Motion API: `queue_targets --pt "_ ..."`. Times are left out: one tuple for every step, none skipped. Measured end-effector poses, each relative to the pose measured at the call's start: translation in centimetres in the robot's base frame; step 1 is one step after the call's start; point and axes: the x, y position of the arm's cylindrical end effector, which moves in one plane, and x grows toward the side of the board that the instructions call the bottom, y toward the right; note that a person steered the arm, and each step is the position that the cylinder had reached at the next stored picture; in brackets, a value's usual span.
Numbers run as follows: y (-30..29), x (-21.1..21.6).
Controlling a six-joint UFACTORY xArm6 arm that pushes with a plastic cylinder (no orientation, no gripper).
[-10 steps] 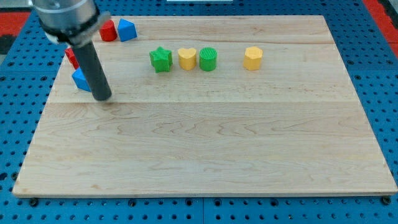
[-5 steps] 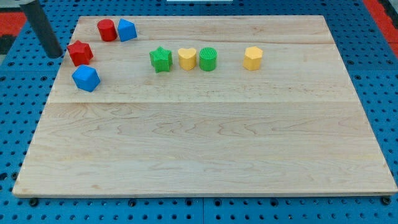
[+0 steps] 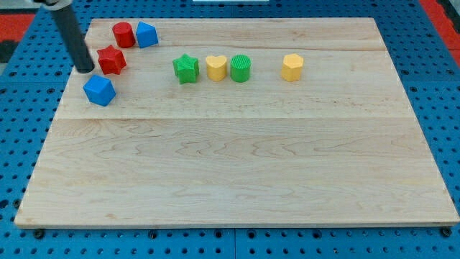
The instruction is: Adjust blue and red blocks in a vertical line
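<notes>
Camera view: no jaws are fitted, and the red star (image 3: 111, 60) could be overshot if pushed hard by my tip (image 3: 86, 70) near the top-left corner.

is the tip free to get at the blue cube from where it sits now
Probably yes: my tip stands just above-left of the blue cube, with bare board between; the red star sits to its right, out of the way.

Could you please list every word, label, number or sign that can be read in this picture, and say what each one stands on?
There are none: no readable text appears anywhere in the view.
The wooden board shows only grain.
The red star block, blue cube, red cylinder and blue block bear no marks.
My tip, at the star's left, is plain dark.
</notes>
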Motion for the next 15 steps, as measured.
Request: queue_targets --pt "-0.1 5.6" --pt "3.2 8.2" --pt "3.7 6.7" --pt "6.7 6.2" --pt "8.3 7.4" --pt "12.0 1.2" --pt "12.9 -6.2" --pt "15.9 -9.9" --pt "15.7 -15.3" --pt "12.7 -15.6" --pt "11.6 -11.3" --pt "12.5 -4.0" --pt "16.2 -3.2" --pt "18.4 -6.5" --pt "14.8 -7.6"
